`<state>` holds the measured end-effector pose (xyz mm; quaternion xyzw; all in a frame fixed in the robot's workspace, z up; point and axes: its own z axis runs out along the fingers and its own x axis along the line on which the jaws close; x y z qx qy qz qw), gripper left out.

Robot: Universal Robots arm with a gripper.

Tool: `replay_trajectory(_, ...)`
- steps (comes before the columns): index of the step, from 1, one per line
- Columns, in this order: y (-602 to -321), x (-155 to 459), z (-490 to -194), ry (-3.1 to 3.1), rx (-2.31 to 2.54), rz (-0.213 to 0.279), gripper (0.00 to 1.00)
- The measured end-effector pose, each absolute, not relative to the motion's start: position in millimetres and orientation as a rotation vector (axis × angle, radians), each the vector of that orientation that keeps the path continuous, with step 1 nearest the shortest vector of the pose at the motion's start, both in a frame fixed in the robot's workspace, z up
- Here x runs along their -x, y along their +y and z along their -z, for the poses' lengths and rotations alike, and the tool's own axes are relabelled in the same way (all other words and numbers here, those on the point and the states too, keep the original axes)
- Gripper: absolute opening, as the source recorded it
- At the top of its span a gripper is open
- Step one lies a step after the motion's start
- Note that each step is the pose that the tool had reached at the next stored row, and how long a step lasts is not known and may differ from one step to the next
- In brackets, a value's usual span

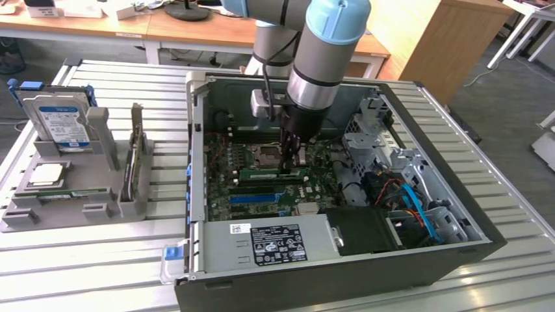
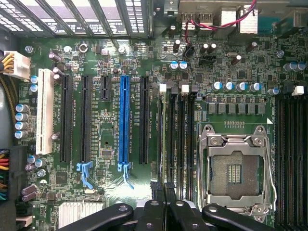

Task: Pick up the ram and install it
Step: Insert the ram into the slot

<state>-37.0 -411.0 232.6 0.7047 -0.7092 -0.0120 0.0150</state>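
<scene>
Your gripper (image 2: 162,187) has its black jaws closed tip to tip, right at the top edge of the ram (image 1: 264,174). The ram stands on edge in a black memory slot directly beneath them. Whether they pinch that edge or only bear on it, you cannot tell from here.

The stick is thin, stiff green board with small dark chips, and the jaws seem to meet it toward one end rather than the middle. That looks like your main risk: push there and the stick may go in crooked, one end down and the other riding high with its latch not caught. The top edge is narrow and smooth, so the hard fingertips could skid off sideways.

Just beside the jaws lie the empty memory slots (image 2: 180,139), long black plastic troughs. Next to those is the open processor socket (image 2: 236,168), with a shiny steel frame and exposed contacts that a slip could bend.

Farther from the jaws on the other side, the long blue slot (image 2: 125,120) and a white one (image 2: 44,110) are ribbed plastic. Farthest off, outside the metal case (image 1: 451,247), a grey tray (image 1: 52,218) holds a hard drive (image 1: 56,123)
</scene>
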Motion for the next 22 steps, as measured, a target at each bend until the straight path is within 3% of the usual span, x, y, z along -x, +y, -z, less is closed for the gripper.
replay_trajectory(22,-411.0,36.2,-230.9,-2.201,-2.199,0.037,0.12)
